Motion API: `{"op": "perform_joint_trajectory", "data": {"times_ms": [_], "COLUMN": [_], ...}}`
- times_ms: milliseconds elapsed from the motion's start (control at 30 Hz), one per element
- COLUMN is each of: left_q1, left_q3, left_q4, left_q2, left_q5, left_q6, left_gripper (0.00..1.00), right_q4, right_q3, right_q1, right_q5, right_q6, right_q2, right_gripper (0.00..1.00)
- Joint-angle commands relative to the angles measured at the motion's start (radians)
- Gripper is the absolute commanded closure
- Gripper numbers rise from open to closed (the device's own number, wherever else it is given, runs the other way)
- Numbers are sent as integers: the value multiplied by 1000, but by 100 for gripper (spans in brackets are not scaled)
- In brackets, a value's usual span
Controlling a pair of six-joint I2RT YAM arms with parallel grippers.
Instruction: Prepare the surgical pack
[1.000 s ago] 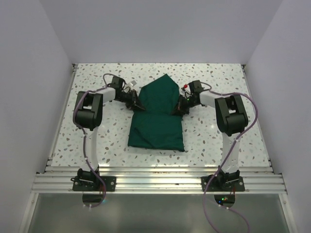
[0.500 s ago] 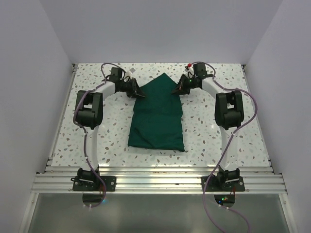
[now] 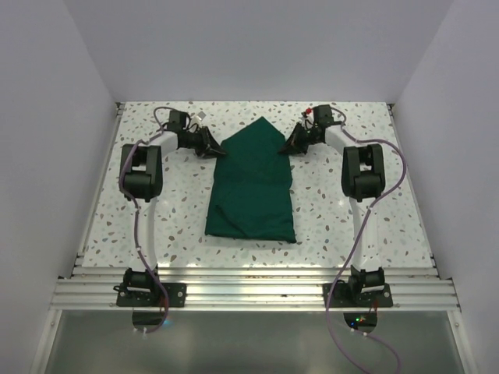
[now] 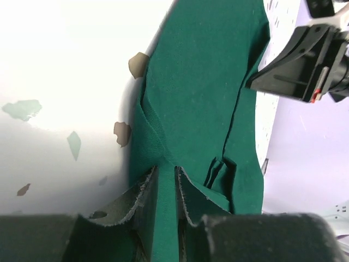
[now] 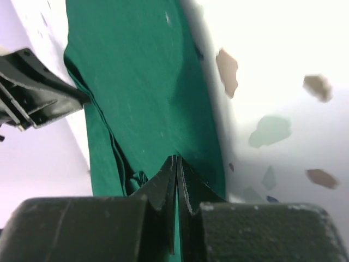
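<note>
Overhead, the top external view shows the dark green drape (image 3: 251, 195) lying flat at the centre of the speckled table (image 3: 183, 218). Its lower part is a rectangle and its upper end narrows to a point toward the top of the frame. The left gripper (image 3: 218, 150) meets the slanted edge on the left of the point. The right gripper (image 3: 290, 146) meets the slanted edge on the right. At this scale the finger state of either gripper cannot be read.

The left wrist view supplies that detail for the left gripper (image 4: 165, 170). Its fingers (image 4: 146, 202) stand slightly apart at the bottom centre of the frame. Green cloth shows in the narrow gap, and a raised crease in the drape (image 4: 202, 82) runs down to the fingertips. Whether the pads press the cloth cannot be told. The right gripper (image 4: 259, 81) appears at the upper right, its tip at the far cloth edge. Overexposed table surface (image 4: 65, 65) fills the left of the frame.

The right wrist view shows the right gripper (image 5: 175, 161) with its fingers (image 5: 161, 191) pressed together, tips on the drape (image 5: 142, 82) near its edge. Whether cloth is pinched between them cannot be told. The left gripper (image 5: 79, 98) enters from the left edge. Bright table (image 5: 272, 82) fills the right.
</note>
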Motion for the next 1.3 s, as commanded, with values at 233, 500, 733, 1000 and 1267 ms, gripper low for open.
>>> {"op": "perform_joint_trajectory", "data": {"times_ms": [233, 500, 733, 1000, 1267], "left_q1": [8, -9, -4, -12, -9], "left_q3": [-41, -145, -120, -71, 99], "left_q4": [24, 92, -10, 52, 124], "left_q2": [-105, -150, -82, -174, -108], "left_q5": [-5, 24, -16, -28, -74], "left_q6": [14, -9, 75, 62, 60], "left_gripper": [76, 76, 78, 70, 34], "right_q4": [-206, -33, -97, -169, -195], "right_q3": [-48, -440, -273, -108, 156], "right_q1": [-15, -14, -14, -11, -11], "right_q5": [-14, -74, 23, 54, 158], "right_q6": [-161, -165, -176, -199, -167], "right_q2": [-164, -284, -195, -220, -65], "right_gripper": [94, 94, 95, 82, 35]}}
